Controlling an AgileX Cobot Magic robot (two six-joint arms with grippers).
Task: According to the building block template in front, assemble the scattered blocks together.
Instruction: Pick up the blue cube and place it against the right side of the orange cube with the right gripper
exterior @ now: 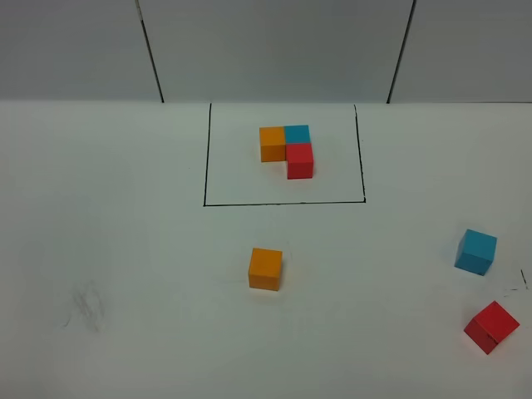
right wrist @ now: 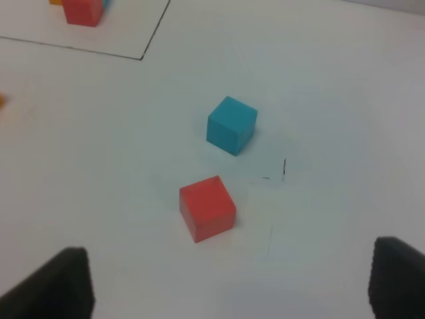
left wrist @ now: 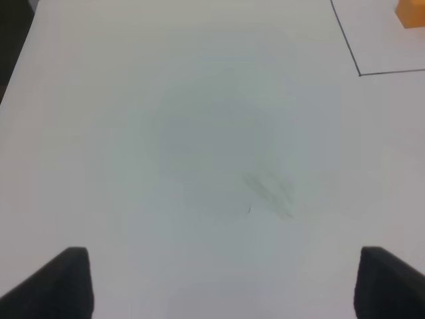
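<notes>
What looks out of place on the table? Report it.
Nothing is damaged or spilled. A grey smudge marks the table on the left, and the loose red cube and blue cube sit skewed relative to the template.

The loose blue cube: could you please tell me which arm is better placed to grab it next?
Right, likely: the loose blue cube lies ahead of the open right gripper, on that arm's side.
</notes>
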